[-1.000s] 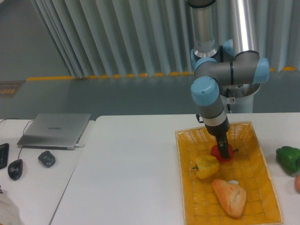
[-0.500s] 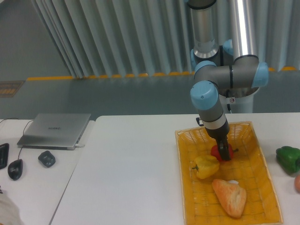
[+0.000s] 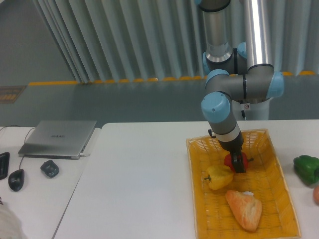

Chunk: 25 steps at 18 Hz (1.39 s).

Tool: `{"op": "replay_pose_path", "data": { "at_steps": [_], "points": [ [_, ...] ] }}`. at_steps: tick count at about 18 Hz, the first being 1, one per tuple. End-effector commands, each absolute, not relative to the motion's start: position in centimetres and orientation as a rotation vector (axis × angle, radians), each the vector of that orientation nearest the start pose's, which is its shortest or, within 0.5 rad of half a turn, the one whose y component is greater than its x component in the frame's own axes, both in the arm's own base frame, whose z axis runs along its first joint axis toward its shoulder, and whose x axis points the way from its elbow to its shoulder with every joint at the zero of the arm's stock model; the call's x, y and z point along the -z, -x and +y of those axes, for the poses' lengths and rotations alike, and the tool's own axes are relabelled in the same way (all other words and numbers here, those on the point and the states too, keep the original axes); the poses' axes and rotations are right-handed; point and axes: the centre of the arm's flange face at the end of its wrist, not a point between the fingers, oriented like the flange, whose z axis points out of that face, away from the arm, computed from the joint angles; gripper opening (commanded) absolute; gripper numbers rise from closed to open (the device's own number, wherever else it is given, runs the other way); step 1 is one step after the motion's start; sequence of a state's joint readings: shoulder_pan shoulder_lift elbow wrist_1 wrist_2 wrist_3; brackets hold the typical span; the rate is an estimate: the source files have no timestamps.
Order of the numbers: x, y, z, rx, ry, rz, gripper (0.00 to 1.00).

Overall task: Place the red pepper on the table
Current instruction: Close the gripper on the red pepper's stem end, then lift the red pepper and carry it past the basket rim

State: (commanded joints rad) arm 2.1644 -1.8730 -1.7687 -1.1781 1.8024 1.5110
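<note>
The red pepper [image 3: 231, 160] is small and glossy, in the middle of the orange wicker basket [image 3: 275, 179], just above the yellow pepper [image 3: 218, 177]. My gripper [image 3: 239, 163] points down into the basket and its dark fingers are open over the red pepper, hiding part of it. The pepper seems to sit at or just above the basket floor. The white table [image 3: 144, 184] spreads left of the basket.
A bread roll [image 3: 244, 209] lies in the basket's near end. A green pepper [image 3: 306, 168] and an orange object [image 3: 316, 195] lie on the table at the right edge. On a separate desk at left are a laptop [image 3: 60, 138], a mouse [image 3: 16, 179] and a small dark object [image 3: 49, 168].
The arm's wrist and elbow have shifted slightly left and down. The gripper and the red pepper stay at nearly the same spot in the basket.
</note>
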Motion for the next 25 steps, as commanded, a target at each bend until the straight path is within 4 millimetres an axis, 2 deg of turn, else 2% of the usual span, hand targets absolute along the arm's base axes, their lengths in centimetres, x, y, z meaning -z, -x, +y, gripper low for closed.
{"op": "replay_pose_path", "data": {
  "at_steps": [3, 5, 7, 11, 16, 19, 22, 25],
  "points": [
    [-27.1, 22.3, 52.6, -0.04, 3.044, 1.522, 0.64],
    [-27.4, 22.6, 52.7, -0.048, 3.043, 1.518, 0.55],
    [-27.9, 22.8, 52.8, -0.062, 3.038, 1.516, 0.55],
    [-30.4, 23.4, 53.0, -0.116, 3.026, 1.504, 0.55],
    [-36.3, 24.9, 51.2, -0.208, 3.015, 1.413, 0.55],
    [-39.3, 26.9, 50.3, -0.27, 3.012, 1.334, 0.55],
    [-40.8, 31.3, 48.1, -0.274, 3.006, 1.276, 0.56],
    [-40.9, 35.9, 45.1, -0.244, 2.978, 1.254, 0.56]
  ]
}}
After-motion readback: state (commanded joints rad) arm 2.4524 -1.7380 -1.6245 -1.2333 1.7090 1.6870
